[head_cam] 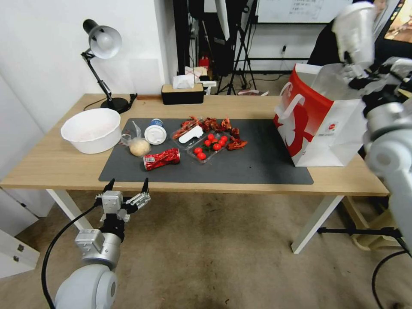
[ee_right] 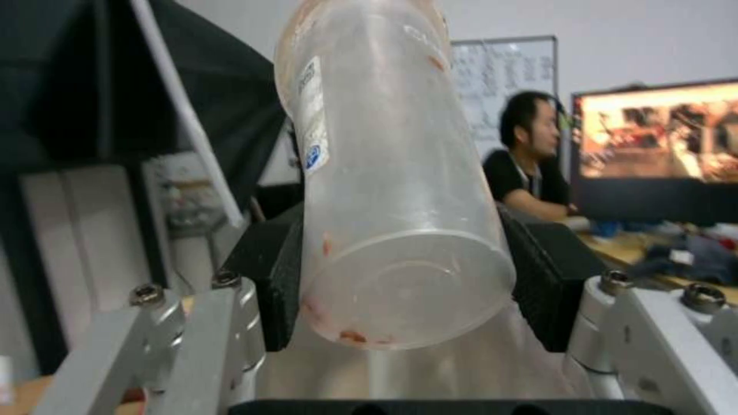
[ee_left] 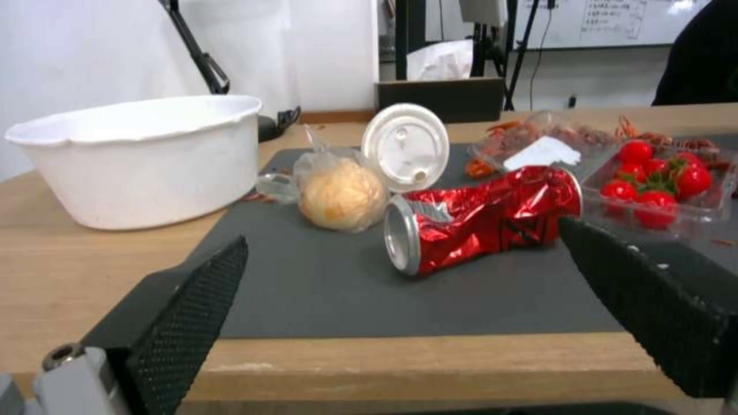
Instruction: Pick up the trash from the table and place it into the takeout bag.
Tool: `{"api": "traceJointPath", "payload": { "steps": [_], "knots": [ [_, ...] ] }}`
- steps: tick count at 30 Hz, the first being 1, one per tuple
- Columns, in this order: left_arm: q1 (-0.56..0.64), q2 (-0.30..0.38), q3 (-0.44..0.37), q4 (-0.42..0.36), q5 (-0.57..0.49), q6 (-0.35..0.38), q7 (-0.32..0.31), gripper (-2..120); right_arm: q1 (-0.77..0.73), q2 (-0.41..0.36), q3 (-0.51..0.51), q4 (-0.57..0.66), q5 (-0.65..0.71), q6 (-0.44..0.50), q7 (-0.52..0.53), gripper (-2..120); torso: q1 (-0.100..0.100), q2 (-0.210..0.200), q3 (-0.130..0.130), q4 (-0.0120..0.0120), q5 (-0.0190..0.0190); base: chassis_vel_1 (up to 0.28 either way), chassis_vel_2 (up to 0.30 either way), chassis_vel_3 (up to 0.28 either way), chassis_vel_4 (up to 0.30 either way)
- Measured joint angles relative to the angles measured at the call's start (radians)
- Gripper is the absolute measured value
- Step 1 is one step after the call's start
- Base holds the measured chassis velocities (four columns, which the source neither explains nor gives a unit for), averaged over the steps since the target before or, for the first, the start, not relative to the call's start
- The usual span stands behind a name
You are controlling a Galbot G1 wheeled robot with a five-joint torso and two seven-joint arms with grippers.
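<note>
On my head feed the right gripper [head_cam: 359, 64] sat high above the takeout bag [head_cam: 319, 124] at the table's [head_cam: 56, 165] right end. Its wrist feed showed me the fingers [ee_right: 550, 276] pinching a clear plastic tub [ee_right: 392, 190], smeared red inside. The left gripper [head_cam: 126, 186] hung spread and empty just off the table's near edge, level with the crushed red can [ee_left: 481, 222]. On the dark mat [head_cam: 257, 165] lay the can, the bagged bun [ee_left: 342, 193], the white-lidded cup [ee_left: 405, 147] and a tray of tomatoes [head_cam: 209, 147]; the plastic basin [head_cam: 91, 129] stood on bare wood beside it. Bare mat lay between the litter and the bag.
</note>
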Motion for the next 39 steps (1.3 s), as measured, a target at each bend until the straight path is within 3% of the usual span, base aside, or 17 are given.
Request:
{"api": "traceJointPath", "payload": {
  "steps": [11,13,18,21,24,25,27,31,36,39],
  "knots": [
    [0.004,-0.003,-0.003,-0.005,0.002,-0.009,0.003,100,0.053,0.004,-0.029,-0.038,0.072,-0.118,0.071,53,0.000,0.000,0.000,-0.0001,-0.0001,0.000,0.000,0.000,0.000],
    [0.002,-0.008,0.003,-0.004,0.010,-0.009,0.006,100,0.048,0.010,-0.028,-0.042,0.079,-0.133,0.077,67,0.000,0.000,0.000,-0.0002,-0.0001,0.000,0.000,0.000,0.000],
    [0.000,-0.010,0.006,-0.001,0.014,-0.009,0.007,100,0.046,0.012,-0.028,-0.042,0.081,-0.139,0.080,76,0.000,0.000,0.000,-0.0002,-0.0003,0.000,0.000,0.000,0.000],
    [0.000,-0.011,0.007,0.000,0.015,-0.009,0.008,100,0.045,0.013,-0.028,-0.043,0.081,-0.140,0.080,89,0.000,0.000,0.000,-0.0002,-0.0002,0.000,0.000,0.000,0.000],
    [0.000,-0.011,0.007,0.000,0.015,-0.009,0.008,100,0.044,0.013,-0.028,-0.043,0.081,-0.140,0.080,89,0.000,0.000,0.000,-0.0001,-0.0002,0.000,0.000,0.000,0.000],
    [0.000,-0.011,0.007,0.000,0.015,-0.009,0.008,100,0.044,0.013,-0.028,-0.043,0.082,-0.140,0.080,99,0.000,0.000,0.000,-0.0002,-0.0003,0.000,0.000,0.000,0.000],
    [-0.001,-0.011,0.007,0.000,0.015,-0.009,0.008,100,0.044,0.014,-0.028,-0.043,0.083,-0.140,0.080,100,0.000,0.000,0.000,-0.0002,-0.0002,0.000,0.000,0.000,0.000],
    [-0.003,-0.011,0.007,0.001,0.016,-0.008,0.009,100,0.048,0.016,-0.028,-0.035,0.122,-0.082,0.059,100,0.000,0.000,0.000,-0.0002,-0.0002,0.000,0.000,0.000,0.000],
    [-0.004,-0.009,0.005,0.003,0.015,-0.008,0.010,100,0.016,0.014,0.001,0.027,0.172,0.082,-0.089,100,0.000,0.000,0.000,0.0000,-0.0005,0.000,0.000,0.000,0.000],
    [-0.004,-0.009,0.005,0.003,0.014,-0.008,0.010,100,-0.011,0.013,0.010,0.058,0.174,0.117,-0.135,100,0.000,0.000,0.000,-0.0003,-0.0002,0.000,0.000,0.000,0.000]
  ]
}}
